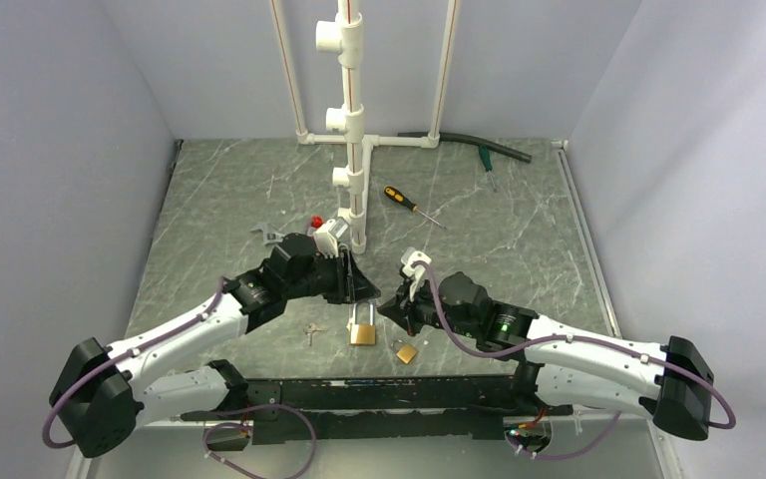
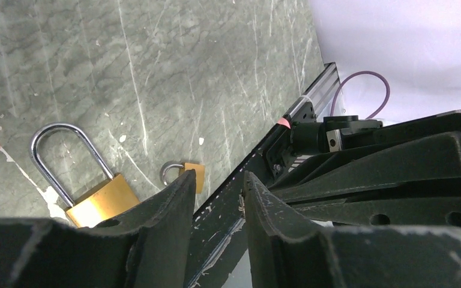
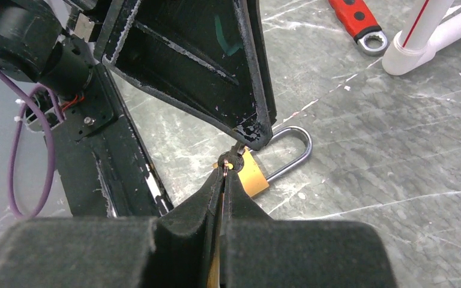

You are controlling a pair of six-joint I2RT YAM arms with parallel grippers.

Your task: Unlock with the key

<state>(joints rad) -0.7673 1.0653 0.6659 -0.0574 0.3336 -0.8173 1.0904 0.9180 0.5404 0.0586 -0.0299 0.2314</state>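
The larger brass padlock (image 1: 362, 332) lies flat on the marble table between the two grippers, its steel shackle closed; it also shows in the left wrist view (image 2: 99, 204) and the right wrist view (image 3: 255, 177). My right gripper (image 1: 391, 304) (image 3: 227, 168) is shut on the key (image 3: 233, 157), a thin blade with a dark round head that sticks out of the fingertips high above the table. My left gripper (image 1: 367, 291) (image 2: 219, 180) is open, its tips right over the key and touching or nearly touching it. A smaller brass padlock (image 1: 406, 353) (image 2: 191, 176) lies near the front rail.
A small silver key-like piece (image 1: 311, 331) lies left of the large padlock. A red-handled wrench (image 1: 267, 237) (image 3: 354, 18), a black-and-orange screwdriver (image 1: 404, 203), a white pipe stand (image 1: 352, 130), a green-handled tool (image 1: 484, 160) and a black hose (image 1: 474, 143) lie further back. The black rail (image 1: 379, 394) runs along the front.
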